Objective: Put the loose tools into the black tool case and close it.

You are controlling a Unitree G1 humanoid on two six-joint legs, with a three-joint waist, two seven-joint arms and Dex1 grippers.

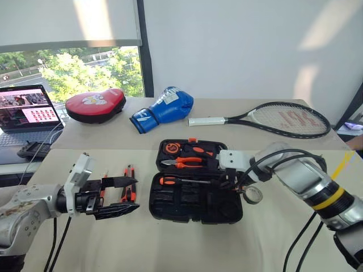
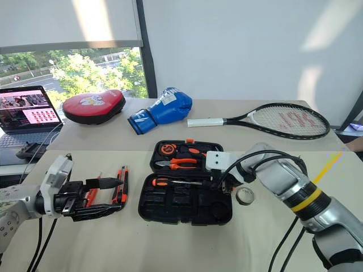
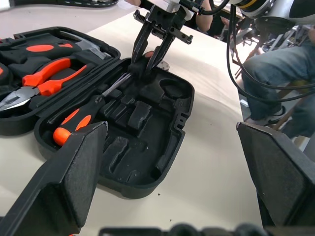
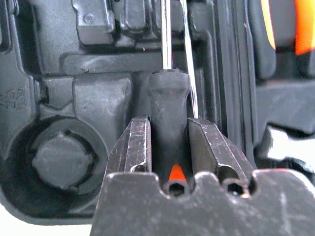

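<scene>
1. R hand point(image 4: 168, 140) clamped on a screwdriver handle point(image 4: 168, 108). Shaft points along the long slot, so this looks like seating it, not carrying.
2. Black tool case point(image 1: 195, 195) lies open mid-surface point(image 1: 187, 249). One long screwdriver point(image 3: 81, 118) already sits in the front half's slot, handle toward the robot's left.
3. Rear half holds pliers point(image 1: 184, 162), fixed in their recess; not part of the job.
4. L hand point(image 1: 113, 195) released, fingers spread wide, holding nothing. It hangs left of the case, just in front of the loose tools point(image 1: 126, 190), prob parked clear of R's work.
5. Tape roll point(image 1: 253, 194) on the surface just beside the case's right end, within R's reach.
6. Judgement: roughly halfway; lid not closed.
</scene>
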